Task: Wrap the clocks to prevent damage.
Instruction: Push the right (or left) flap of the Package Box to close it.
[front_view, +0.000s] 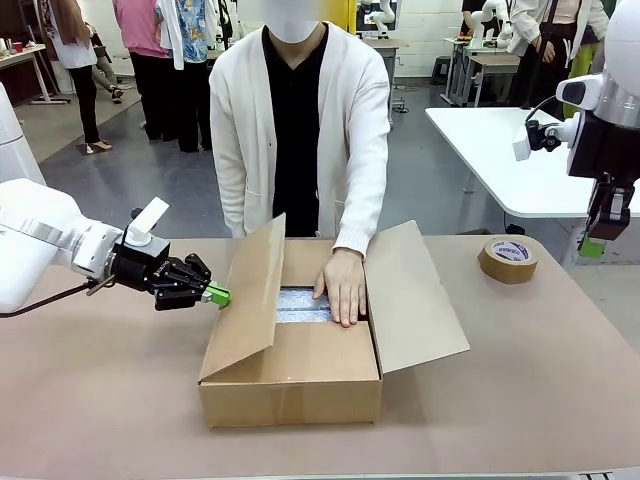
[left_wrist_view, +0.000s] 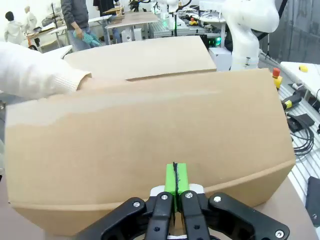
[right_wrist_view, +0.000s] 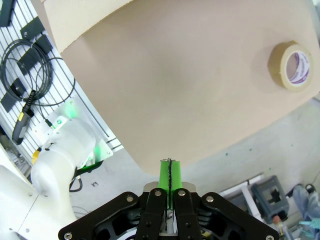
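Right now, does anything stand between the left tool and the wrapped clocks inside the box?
Yes. The raised left flap of the box stands directly between the shut left tool and the wrapped clocks. A person's hand also rests on them.

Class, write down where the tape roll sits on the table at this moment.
Front view: the tape roll lies flat on the table, far right, right of the open cardboard box and clear of its flap.
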